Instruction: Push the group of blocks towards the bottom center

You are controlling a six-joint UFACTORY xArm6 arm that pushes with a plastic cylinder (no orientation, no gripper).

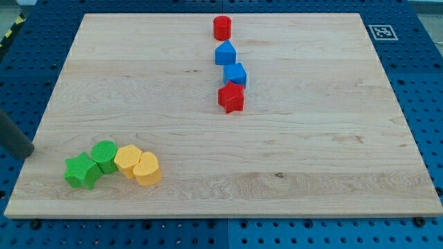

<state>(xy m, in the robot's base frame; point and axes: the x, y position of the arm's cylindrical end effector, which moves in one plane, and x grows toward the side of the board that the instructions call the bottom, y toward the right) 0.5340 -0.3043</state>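
Note:
A group of blocks sits near the bottom left of the wooden board (277, 152): a green star (82, 171), a green cylinder (105, 154), a yellow hexagonal block (127, 159) and a yellow heart (147, 169), all touching in a row. A second line runs down from the view's top centre: a red cylinder (221, 28), a blue triangular block (225, 52), a blue cube (235, 74) and a red star (231, 97). My tip (28, 153) is at the board's left edge, left of and slightly above the green star, apart from it.
A black-and-white marker tag (380, 32) sits at the board's top right corner. A blue perforated table (422, 83) surrounds the board on all sides.

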